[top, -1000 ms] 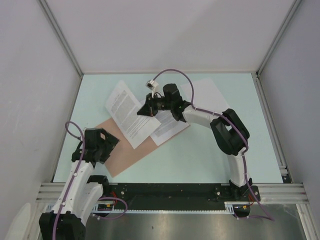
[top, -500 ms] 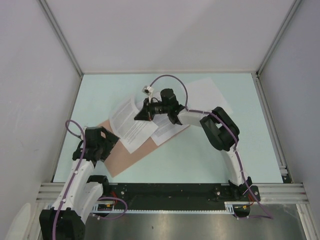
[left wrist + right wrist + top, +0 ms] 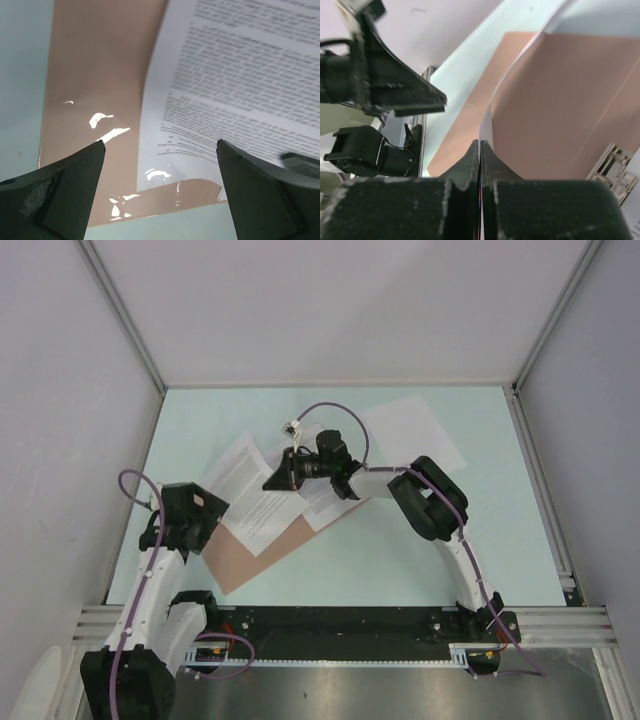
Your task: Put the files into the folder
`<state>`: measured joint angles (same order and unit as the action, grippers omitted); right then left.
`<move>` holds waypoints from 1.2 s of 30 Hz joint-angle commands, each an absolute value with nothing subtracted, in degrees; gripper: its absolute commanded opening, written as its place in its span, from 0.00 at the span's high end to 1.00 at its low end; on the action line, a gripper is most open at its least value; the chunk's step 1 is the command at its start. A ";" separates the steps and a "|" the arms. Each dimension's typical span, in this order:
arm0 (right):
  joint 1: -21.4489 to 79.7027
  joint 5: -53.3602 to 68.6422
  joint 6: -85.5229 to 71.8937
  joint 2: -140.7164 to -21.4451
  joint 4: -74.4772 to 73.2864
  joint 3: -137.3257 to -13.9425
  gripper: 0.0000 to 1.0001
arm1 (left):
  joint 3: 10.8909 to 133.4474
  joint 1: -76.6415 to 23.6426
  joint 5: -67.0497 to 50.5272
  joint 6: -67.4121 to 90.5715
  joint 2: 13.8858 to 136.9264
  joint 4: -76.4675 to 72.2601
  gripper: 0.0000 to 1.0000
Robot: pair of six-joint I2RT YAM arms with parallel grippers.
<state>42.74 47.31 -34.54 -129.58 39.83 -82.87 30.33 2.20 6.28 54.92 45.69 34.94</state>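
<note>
— What is the left white-and-black robot arm (image 3: pixel 150 585) doing?

— It is rising from its base at the near left and leaning forward, with the wrist bending downward. Its black two-finger left gripper (image 3: pixel 160 195) is standing wide open, both fingers (image 3: pixel 55 195) pointing down.

— And the right white-and-black robot arm (image 3: pixel 462 562)?

— It is folding sharply at the elbow and stretching leftward across the middle. Its black right gripper (image 3: pixel 272 481) is pinching tight, jaws pressing together on the edge of a white printed paper sheet (image 3: pixel 245 505).

Three paper sheets (image 3: pixel 243 492), one folder (image 3: pixel 252 556), two arms (image 3: pixel 437 502).
</note>
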 commanded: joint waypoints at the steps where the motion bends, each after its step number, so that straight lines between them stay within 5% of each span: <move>1: 44.30 44.39 -35.77 -131.13 36.39 -82.44 1.00 | 33.84 5.27 3.87 52.13 49.30 33.58 0.00; 5: 44.21 41.49 -34.37 -130.87 29.38 -82.53 0.94 | 32.35 9.66 1.15 50.36 49.75 32.96 0.00; 6: 43.77 40.88 -33.93 -130.00 27.79 -82.53 0.83 | 31.91 11.76 0.62 50.01 49.75 32.70 0.00; 12: 42.54 38.24 -30.77 -126.22 16.45 -82.79 0.55 | 28.22 15.99 -2.98 49.04 51.50 29.62 0.00; 15: 41.93 35.51 -25.94 -124.45 11.70 -82.79 0.50 | 28.04 16.08 -3.25 48.17 52.99 28.74 0.00; 17: 41.14 36.47 -25.49 -124.54 11.42 -82.97 0.51 | 27.69 16.08 -3.16 47.90 53.00 28.48 0.00; 26: 42.79 37.18 -29.53 -125.95 12.66 -84.29 0.85 | 24.00 16.08 -4.57 47.55 50.80 26.20 0.00; 36: 45.97 34.10 -32.70 -126.47 15.73 -83.41 0.97 | 22.41 16.08 -5.19 47.37 50.98 25.05 0.00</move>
<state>44.93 35.07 -32.12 -127.46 12.58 -82.37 22.59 15.57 -4.23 48.80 51.42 26.55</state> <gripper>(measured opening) 0.045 0.995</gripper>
